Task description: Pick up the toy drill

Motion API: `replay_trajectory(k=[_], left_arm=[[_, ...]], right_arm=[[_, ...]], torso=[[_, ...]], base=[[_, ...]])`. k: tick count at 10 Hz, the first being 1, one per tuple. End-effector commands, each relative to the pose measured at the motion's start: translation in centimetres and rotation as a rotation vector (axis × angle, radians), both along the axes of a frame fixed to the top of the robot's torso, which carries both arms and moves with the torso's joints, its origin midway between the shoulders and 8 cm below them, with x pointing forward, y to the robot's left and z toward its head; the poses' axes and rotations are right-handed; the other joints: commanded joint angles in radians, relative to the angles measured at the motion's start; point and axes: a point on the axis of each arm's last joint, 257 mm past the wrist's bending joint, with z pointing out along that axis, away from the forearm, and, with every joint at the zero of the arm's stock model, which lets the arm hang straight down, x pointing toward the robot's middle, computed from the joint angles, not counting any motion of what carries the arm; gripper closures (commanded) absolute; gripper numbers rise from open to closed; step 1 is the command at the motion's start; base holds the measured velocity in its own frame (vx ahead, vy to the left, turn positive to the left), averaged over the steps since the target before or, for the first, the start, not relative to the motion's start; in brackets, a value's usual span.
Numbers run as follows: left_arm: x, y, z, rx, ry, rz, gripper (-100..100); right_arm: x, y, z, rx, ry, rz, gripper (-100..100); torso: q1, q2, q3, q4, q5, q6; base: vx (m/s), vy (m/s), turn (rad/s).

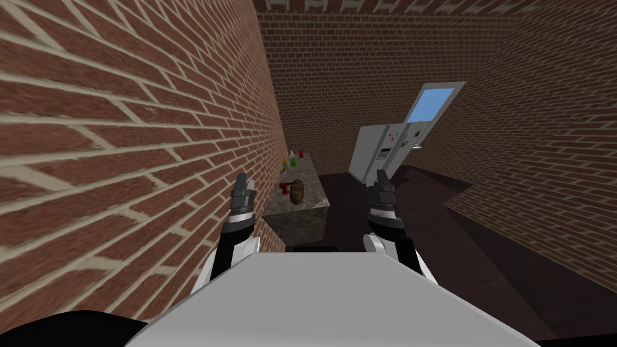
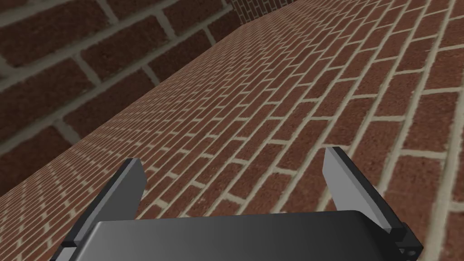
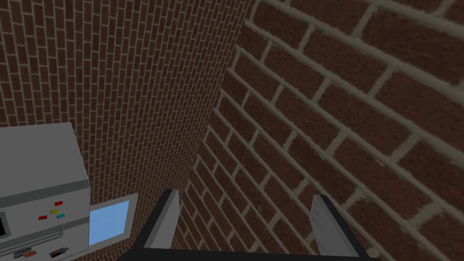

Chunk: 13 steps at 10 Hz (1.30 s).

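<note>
You have a brick wall [image 1: 120, 150] along your left and a grey fridge [image 1: 385, 150] ahead on the right. Against the wall, a mottled counter [image 1: 313, 181] bears the red toy drill [image 1: 284, 187], ahead of the left gripper [image 1: 244, 179] and slightly to its right. It and the right gripper [image 1: 381, 176] both stand wide, empty.

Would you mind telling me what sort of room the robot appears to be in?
Most likely a kitchen: a grey fridge dotted with coloured magnets stands ahead, and a stone-topped counter carries small bottles and the red toy drill.
</note>
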Motion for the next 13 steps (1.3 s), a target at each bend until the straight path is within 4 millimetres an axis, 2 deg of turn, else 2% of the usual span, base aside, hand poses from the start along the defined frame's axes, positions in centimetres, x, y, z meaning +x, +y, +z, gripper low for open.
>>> replay_trajectory(k=[1, 7, 8, 13], left_arm=[[0.7, 0.0, -0.5, 0.005, 0.029, -0.028, -100], [4.1, 1.7, -2.5, -0.084, 0.151, -0.114, -100], [4.1, 1.7, -2.7, -0.086, 0.156, -0.113, -100], [6.8, 3.6, -4.0, -0.212, 0.242, -0.172, -100]], right_arm=[[0.0, 0.0, 0.0, 0.0, 0.0, 0.0, 0], [0.0, 0.0, 0.0, 0.0, 0.0, 0.0, 0], [0.0, 0.0, 0.0, 0.0, 0.0, 0.0, 0], [0.0, 0.0, 0.0, 0.0, 0.0, 0.0, 0]], torso=[[0.0, 0.0, 0.0, 0.0, 0.0, 0.0], [-0.001, -0.001, -0.001, 0.0, 0.0, 0.0], [-0.002, -0.001, -0.001, 0.0, 0.0, 0.0], [-0.001, -0.001, 0.0, 0.0, 0.0, 0.0]], base=[[0.004, -0.006, -0.034], [0.011, -0.02, -0.039], [0.009, -0.02, -0.009], [0.01, -0.023, -0.038]])
